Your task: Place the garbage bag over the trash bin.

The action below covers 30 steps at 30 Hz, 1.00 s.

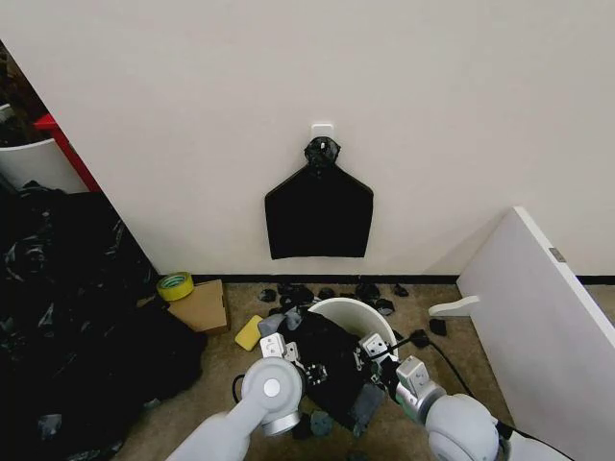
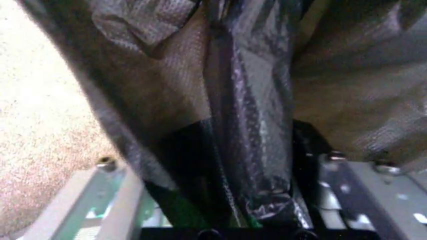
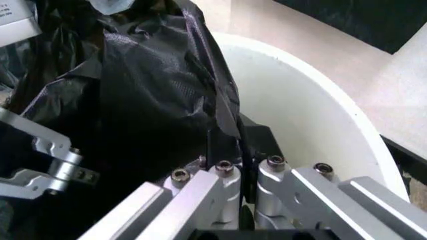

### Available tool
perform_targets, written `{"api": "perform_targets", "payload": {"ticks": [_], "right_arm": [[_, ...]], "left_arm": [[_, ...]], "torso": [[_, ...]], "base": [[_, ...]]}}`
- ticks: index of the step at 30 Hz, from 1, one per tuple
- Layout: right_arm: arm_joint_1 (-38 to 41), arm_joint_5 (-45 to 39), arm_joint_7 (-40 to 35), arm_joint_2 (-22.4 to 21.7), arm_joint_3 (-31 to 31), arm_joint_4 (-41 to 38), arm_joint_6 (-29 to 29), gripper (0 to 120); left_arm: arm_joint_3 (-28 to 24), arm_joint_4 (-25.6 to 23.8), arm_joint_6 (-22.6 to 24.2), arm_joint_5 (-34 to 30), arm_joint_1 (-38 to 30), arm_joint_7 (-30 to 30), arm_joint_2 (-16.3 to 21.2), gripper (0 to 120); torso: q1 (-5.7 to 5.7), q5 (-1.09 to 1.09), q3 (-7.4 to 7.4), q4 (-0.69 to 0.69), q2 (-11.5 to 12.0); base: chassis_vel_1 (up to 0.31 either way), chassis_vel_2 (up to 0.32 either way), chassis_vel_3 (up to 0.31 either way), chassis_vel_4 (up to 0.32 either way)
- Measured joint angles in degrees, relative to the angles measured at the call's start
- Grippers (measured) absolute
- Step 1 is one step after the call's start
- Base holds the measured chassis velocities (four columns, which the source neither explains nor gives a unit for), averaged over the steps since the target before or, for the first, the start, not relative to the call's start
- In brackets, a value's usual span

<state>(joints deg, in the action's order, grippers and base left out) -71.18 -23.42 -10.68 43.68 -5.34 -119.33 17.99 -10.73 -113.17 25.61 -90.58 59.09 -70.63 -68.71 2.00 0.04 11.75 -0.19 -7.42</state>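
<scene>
right gripper clamping garbage bag, left closing on it, trash bin

Bare test room: carpet, scattered clutter.

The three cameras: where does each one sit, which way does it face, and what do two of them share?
Head view: looks down from the head at the round pale plastic trash bin, both grippers at its near rim.
Left wrist view: left gripper closes on the crinkled black garbage bag.
Right wrist view: right gripper pinches it at the bin wall.
All share the bag.
</scene>
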Motion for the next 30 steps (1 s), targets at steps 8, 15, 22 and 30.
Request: {"api": "perform_targets", "payload": {"ticks": [8,15,22,30], "right_arm": [[-0.2,0.75,0.04,0.1,0.06,0.37,-0.94,0],[-0.3,0.8,-0.16,0.3,0.29,0.87,-2.72,0],[-0.68,-0.54,-1.65,0.37,0.63,0.87,-6.82,0],[-4.21,-2.39,-1.43,0.23,2.64,-2.98,-14.37,0]], "left_arm": [[0.85,-1.66,0.26,0.49,0.88,0.01,0.95,15],[2.81,-4.63,1.05,0.26,2.15,0.37,3.71,0],[5.41,-8.17,2.92,1.61,3.92,1.71,9.22,0],[10.14,-13.14,4.98,8.57,5.87,6.2,16.25,0]], "torso": [[0.0,0.0,0.0,0.0,0.0],[0.0,-0.01,0.0,0.0,0.0],[0.0,-0.02,0.0,0.0,0.0],[0.0,-0.02,0.0,-0.01,0.0]], "base": [[0.0,0.0,0.0,0.0],[0.0,0.0,0.0,0.0],[0.0,0.0,0.0,0.0],[0.0,0.0,0.0,0.0]]}}
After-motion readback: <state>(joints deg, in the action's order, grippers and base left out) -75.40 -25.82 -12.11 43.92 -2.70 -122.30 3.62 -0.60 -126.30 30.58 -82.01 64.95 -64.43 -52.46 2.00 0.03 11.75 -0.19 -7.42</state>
